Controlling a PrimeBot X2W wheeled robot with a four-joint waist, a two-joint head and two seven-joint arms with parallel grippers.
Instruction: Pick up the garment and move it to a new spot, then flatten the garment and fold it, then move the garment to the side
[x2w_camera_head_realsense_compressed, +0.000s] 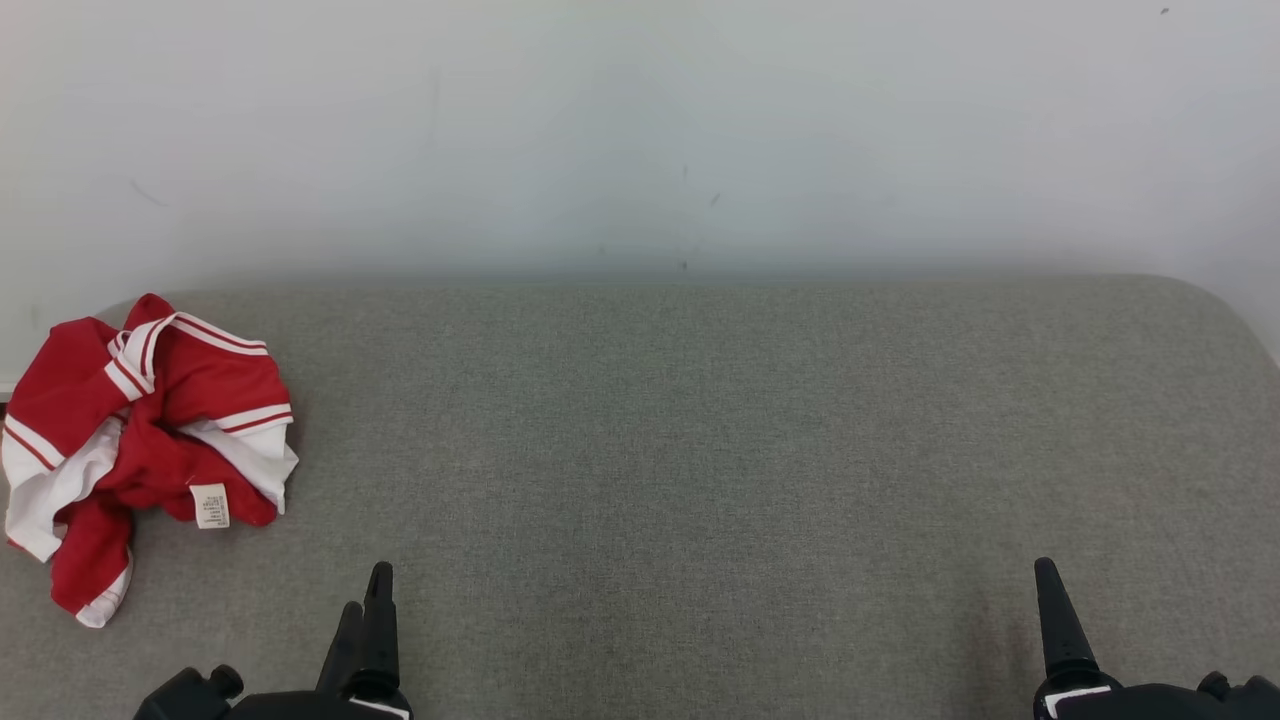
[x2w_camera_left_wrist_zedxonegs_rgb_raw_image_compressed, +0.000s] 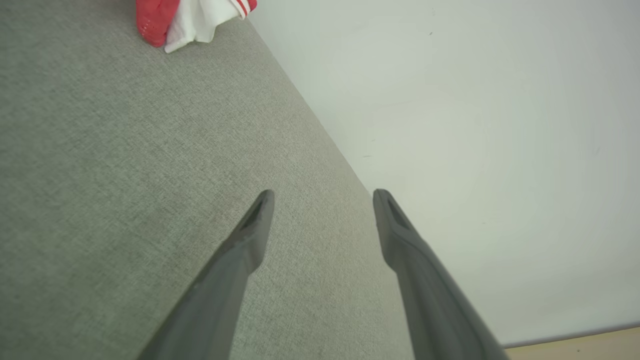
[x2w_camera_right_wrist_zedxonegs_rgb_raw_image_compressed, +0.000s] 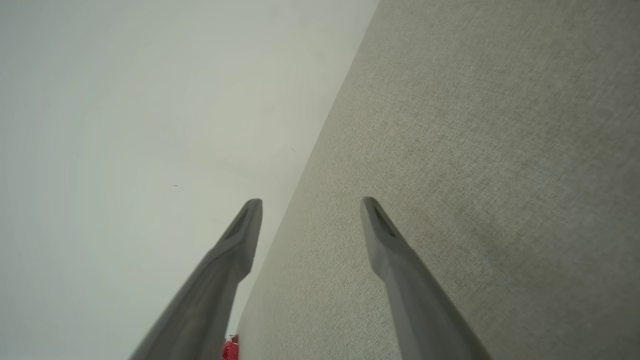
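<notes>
At the far-left corner of the grey fabric-topped desk: crumpled red-and-white jersey garment, untouched | left fingers wide, empty | right fingers wide, empty | tip: left should reach over, pinch a thick fold, lift clear.

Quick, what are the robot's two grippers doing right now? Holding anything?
Left gripper: open, holding nothing.
Right gripper: open, holding nothing.

Bright, even, diffuse light, no glare; only faint soft shadows on the grey surface beside the left gripper and right gripper. Head view sharp; wrist views wide-angle, finger bases blurry near the lens, weave past the tips crisp, wall slightly washed.
</notes>
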